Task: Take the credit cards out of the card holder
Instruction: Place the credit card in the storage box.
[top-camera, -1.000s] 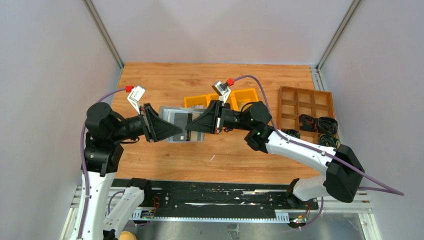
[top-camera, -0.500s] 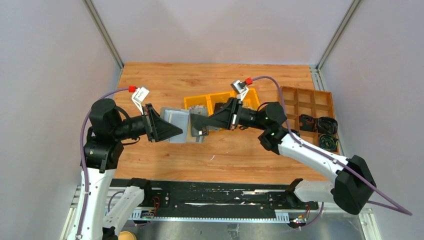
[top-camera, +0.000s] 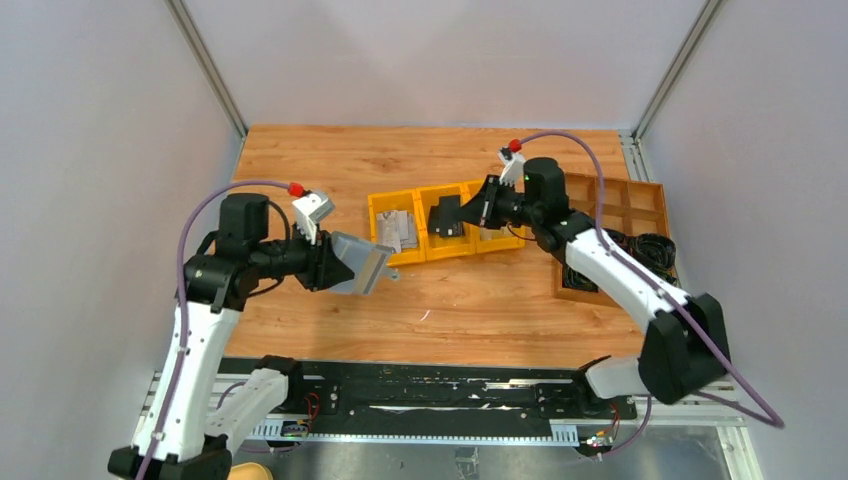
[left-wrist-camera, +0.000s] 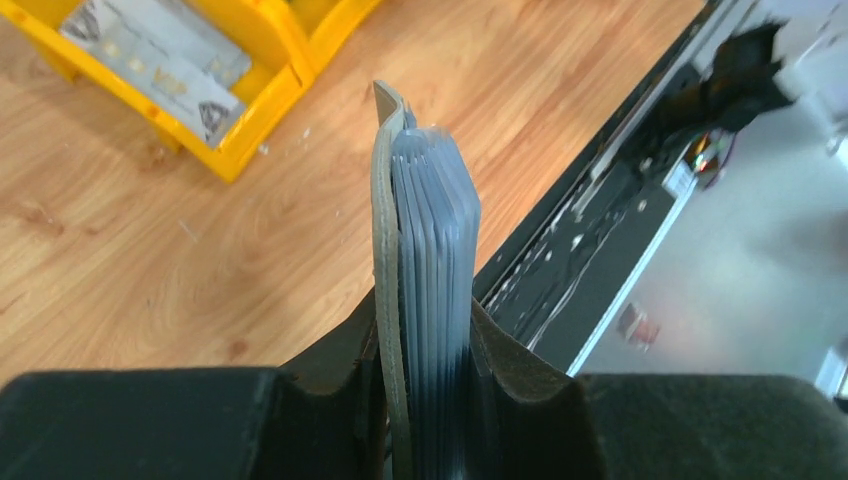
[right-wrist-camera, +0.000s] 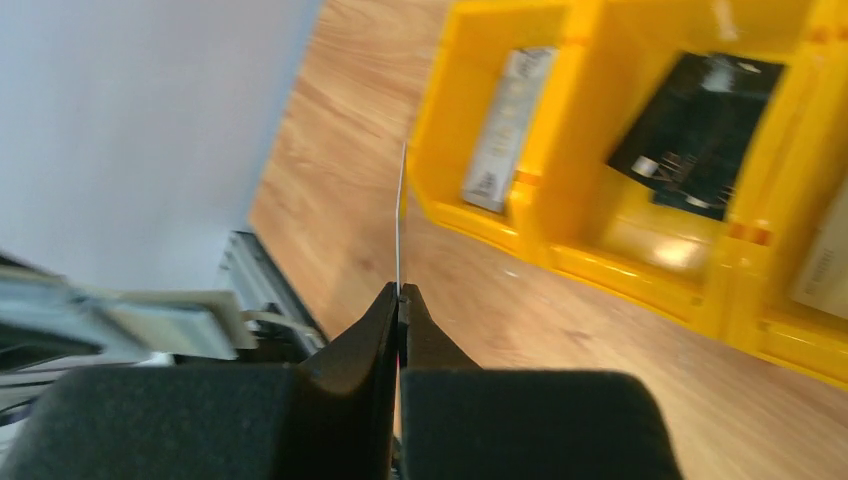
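My left gripper (left-wrist-camera: 427, 320) is clamped on the card holder (left-wrist-camera: 425, 290). The jaws stand narrow, one finger on each face. The wrist view shows the holder edge-on and upright, with the grey outer flap on one side and a stack of pale, bluish sleeves pressed against it on the other. About half of the holder rises past my fingertips. Edge-on like this, I cannot tell whether any sleeve has a card in it. From the top camera the card holder (top-camera: 360, 265) hangs off the wood over the left half of the bench (top-camera: 480, 310), just beside the left end of the yellow tray (top-camera: 382, 208) and apart from it.

My right gripper (right-wrist-camera: 399, 295) is pinched fully together on a credit card (right-wrist-camera: 400, 220). The card runs straight out from the fingertips and is so thin in the wrist view that it reads as a single bright line. From above, the right gripper (top-camera: 447, 215) hangs over the middle compartment of the yellow tray, and there the held card is hard to pick out against the black fingers.

Beyond the fingertips, the left compartment holds a printed card (right-wrist-camera: 505, 130) lying flat. The middle compartment holds a black object (right-wrist-camera: 700, 120). The tray sits about mid-bench, with its long side slanting slightly toward the far right corner. A brown divided organiser (top-camera: 600, 200) lies along the right edge of the bench, with black items in its near cells.
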